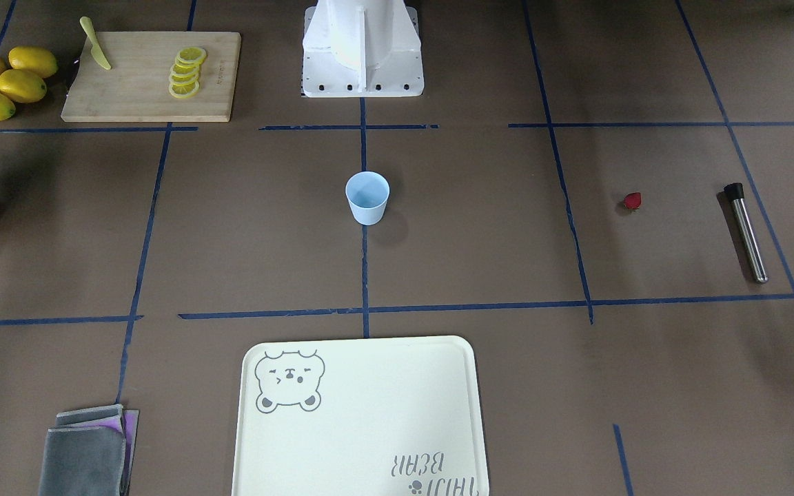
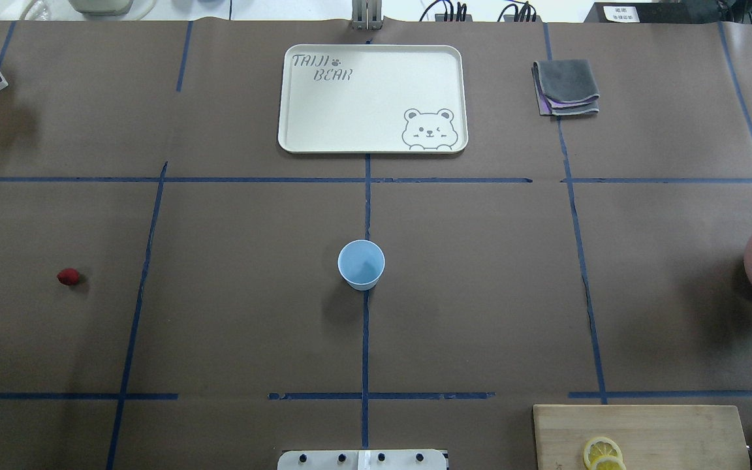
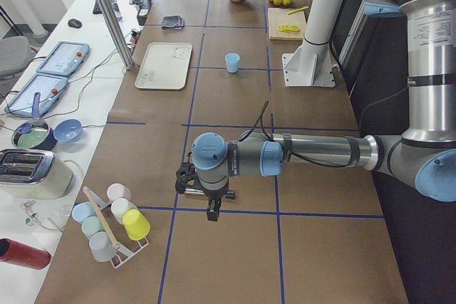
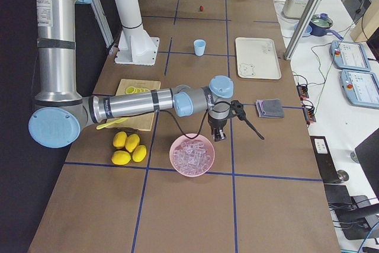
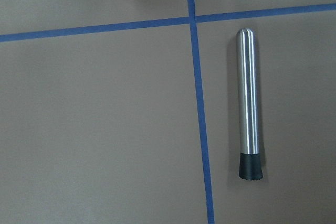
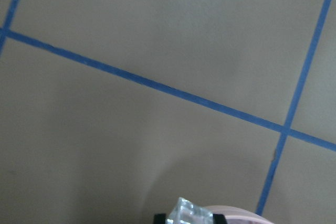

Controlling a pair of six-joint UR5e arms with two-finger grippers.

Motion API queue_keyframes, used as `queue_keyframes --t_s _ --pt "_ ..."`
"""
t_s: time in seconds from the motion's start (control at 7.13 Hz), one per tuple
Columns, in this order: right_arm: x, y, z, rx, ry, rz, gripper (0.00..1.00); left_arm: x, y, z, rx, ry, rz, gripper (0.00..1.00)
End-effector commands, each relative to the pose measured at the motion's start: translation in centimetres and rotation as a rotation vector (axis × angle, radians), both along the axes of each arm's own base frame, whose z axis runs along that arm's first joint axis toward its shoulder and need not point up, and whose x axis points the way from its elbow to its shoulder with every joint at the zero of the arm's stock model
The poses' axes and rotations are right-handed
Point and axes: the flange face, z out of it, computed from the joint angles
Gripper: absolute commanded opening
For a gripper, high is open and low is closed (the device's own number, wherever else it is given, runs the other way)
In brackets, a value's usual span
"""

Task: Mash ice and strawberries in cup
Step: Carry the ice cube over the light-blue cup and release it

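The light-blue cup (image 1: 367, 198) stands upright at the table's middle, also in the overhead view (image 2: 361, 264). One dark-red strawberry (image 1: 633, 200) lies on the table toward the robot's left. Several ice chunks (image 4: 191, 153) fill a pink bowl (image 4: 177, 164). My right gripper (image 6: 188, 219) is just above the bowl's rim and is shut on one ice chunk (image 6: 190, 211). My left gripper (image 3: 211, 201) hovers over a steel muddler (image 5: 248, 103). It shows only in the exterior left view, so I cannot tell whether it is open.
A cutting board (image 1: 135, 89) with lemon slices (image 1: 186, 71) and a yellow knife (image 1: 96, 45) lies beside several lemons (image 1: 7, 81). A cream tray (image 1: 369, 441) and grey cloths (image 1: 87, 451) lie at the far side. A cup rack (image 3: 114, 226) stands beyond the muddler.
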Motion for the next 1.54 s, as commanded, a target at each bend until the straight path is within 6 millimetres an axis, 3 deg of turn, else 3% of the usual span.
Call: queue_keyframes --t_s 0.0,0.14,0.28,0.42,0.7,0.84,0.98,1.12,1.4 --pt "-8.6 -0.8 -9.3 -0.062 -0.064 0.074 0.00 0.0 -0.2 -0.2 0.005 -0.001 0.000 1.00" --pt "-14.7 -1.4 -14.5 -0.075 -0.089 0.106 0.00 0.0 -0.3 -0.3 0.011 -0.001 0.002 1.00" --pt "-20.4 -0.7 -19.3 -0.051 -0.113 0.095 0.00 0.0 -0.3 -0.8 0.032 -0.001 0.002 1.00" --pt "-25.2 0.5 -23.2 0.015 -0.122 0.056 0.00 0.0 -0.4 -0.9 0.034 -0.001 0.002 1.00" --pt "-32.9 3.7 -31.2 -0.073 -0.111 0.083 0.00 0.0 -0.4 -1.0 0.038 -0.001 0.003 1.00" --pt "-37.5 5.2 -34.8 -0.099 -0.107 0.125 0.00 0.0 -0.4 -1.0 0.037 -0.001 0.002 1.00" --pt "-43.3 6.2 -38.3 -0.144 -0.099 0.163 0.00 0.0 -0.4 -1.0 0.037 -0.003 0.002 1.00" --pt "-47.1 8.4 -39.3 -0.159 -0.080 0.186 0.00 0.0 -0.4 -1.0 0.036 -0.003 0.001 1.00" --pt "-49.1 10.6 -39.3 -0.153 -0.071 0.190 0.00 0.0 -0.4 -1.0 0.036 -0.003 0.001 1.00"
